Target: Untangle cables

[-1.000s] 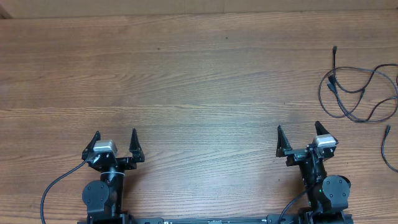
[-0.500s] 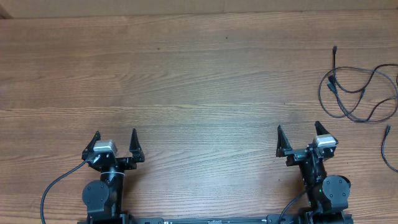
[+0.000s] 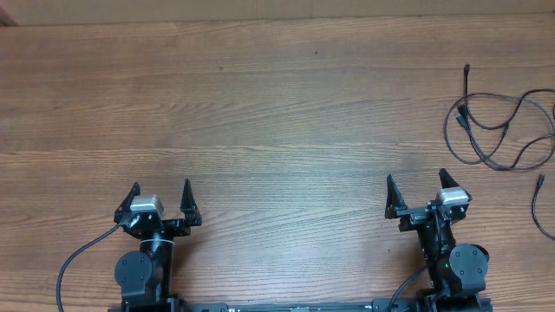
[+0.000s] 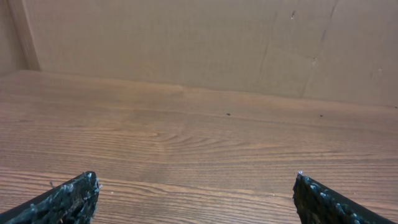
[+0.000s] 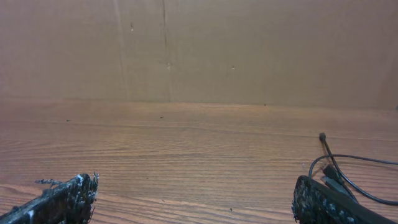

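Note:
The cables (image 3: 499, 130) are thin black cords lying in a loose tangle at the table's far right edge, with small plugs at the ends; one loose cord end (image 3: 539, 195) lies a little below the tangle. In the right wrist view part of the cables (image 5: 339, 168) shows just beyond the right fingertip. My right gripper (image 3: 418, 184) stands open near the front edge, well short of and left of the tangle, holding nothing. My left gripper (image 3: 161, 189) is open too at the front left, far from the cables, with bare wood between its fingers (image 4: 74, 193).
A brown cardboard wall (image 5: 199, 50) rises along the table's far edge. The wooden table (image 3: 277, 113) stretches between both arms and the back. A thin black arm cable trails from the left gripper at the front.

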